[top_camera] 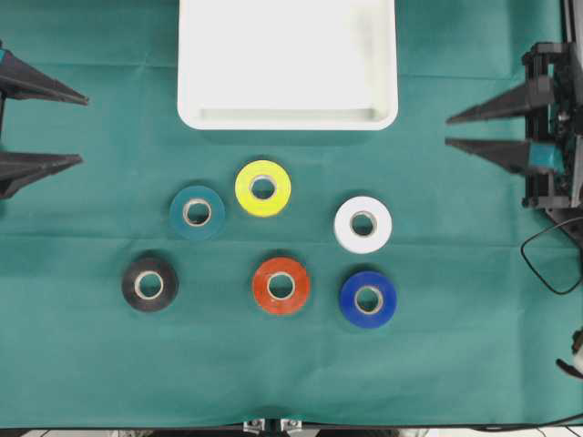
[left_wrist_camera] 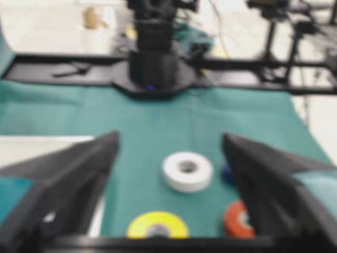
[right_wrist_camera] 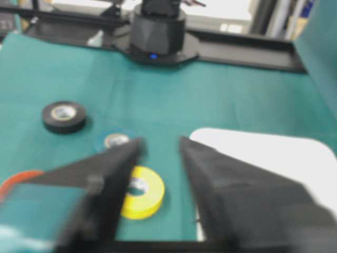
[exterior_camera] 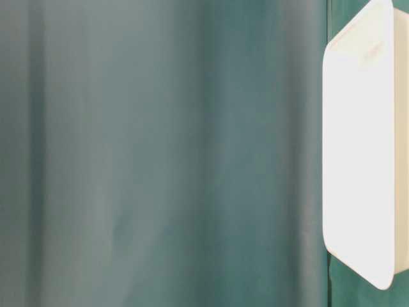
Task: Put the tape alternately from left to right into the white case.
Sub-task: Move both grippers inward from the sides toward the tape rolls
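From overhead we see the white case [top_camera: 288, 116] at the top centre of the green cloth [top_camera: 82, 364], with nothing in it. Six tape rolls lie loose below it: teal [top_camera: 197, 212], yellow [top_camera: 263, 188] and white [top_camera: 363, 224] in an upper row, black [top_camera: 149, 283], red-orange [top_camera: 281, 285] and blue [top_camera: 368, 299] lower down. Our left gripper [top_camera: 36, 126] sits at the left edge and our right gripper [top_camera: 492, 129] at the right edge, both with jaws parted and gripping nothing. We judge the risks ahead as breaking the left-right order, or nudging a neighbouring roll, since yellow and teal lie close together.
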